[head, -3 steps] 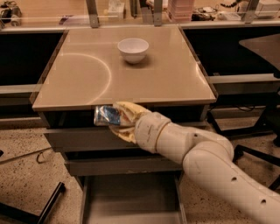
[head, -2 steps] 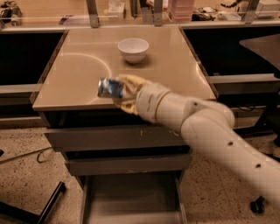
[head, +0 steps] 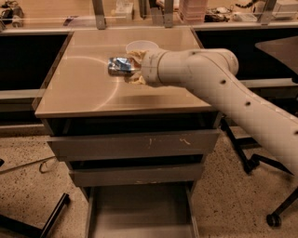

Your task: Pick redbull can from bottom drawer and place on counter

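Observation:
The redbull can (head: pixel 119 65), silver with blue patches, lies sideways in my gripper (head: pixel 130 68), which is shut on it over the middle of the tan counter (head: pixel 79 88). The can does not touch the counter top. My white arm reaches in from the right. The bottom drawer (head: pixel 139 211) stands pulled out at the foot of the cabinet, its grey floor bare.
A white bowl (head: pixel 139 46) sits on the counter just behind the gripper, partly hidden by it. Two wider grey drawers (head: pixel 135 144) are shut. A long shelf with metal posts (head: pixel 98 9) runs behind. Chair legs (head: pixel 251 158) stand at right, a black bar (head: pixel 51 216) at lower left.
My gripper has carried the can up from the counter's front edge and further in over the counter, toward the bowl.

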Motion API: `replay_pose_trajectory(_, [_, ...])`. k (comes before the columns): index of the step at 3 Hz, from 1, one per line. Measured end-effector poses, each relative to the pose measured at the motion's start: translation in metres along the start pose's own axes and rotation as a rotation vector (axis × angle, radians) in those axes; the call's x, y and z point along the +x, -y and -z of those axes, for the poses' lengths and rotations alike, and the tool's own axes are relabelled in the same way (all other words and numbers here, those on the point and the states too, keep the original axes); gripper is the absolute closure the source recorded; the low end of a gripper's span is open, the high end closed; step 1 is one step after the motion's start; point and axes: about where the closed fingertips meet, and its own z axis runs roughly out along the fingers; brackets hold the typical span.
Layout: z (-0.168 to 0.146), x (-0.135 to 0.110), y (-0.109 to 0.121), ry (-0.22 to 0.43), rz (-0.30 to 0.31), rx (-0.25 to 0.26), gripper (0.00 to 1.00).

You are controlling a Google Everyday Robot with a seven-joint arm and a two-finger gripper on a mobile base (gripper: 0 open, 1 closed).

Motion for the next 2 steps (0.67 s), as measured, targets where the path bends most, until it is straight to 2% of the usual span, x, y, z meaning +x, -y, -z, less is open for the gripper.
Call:
replay_pose_trajectory(1, [-0.039,0.005,0.010,0.036,-0.075,-0.120,1.00])
replay_pose_trajectory(2, [-0.069,0.024,0.000,0.093,-0.218,-0.248,1.00])
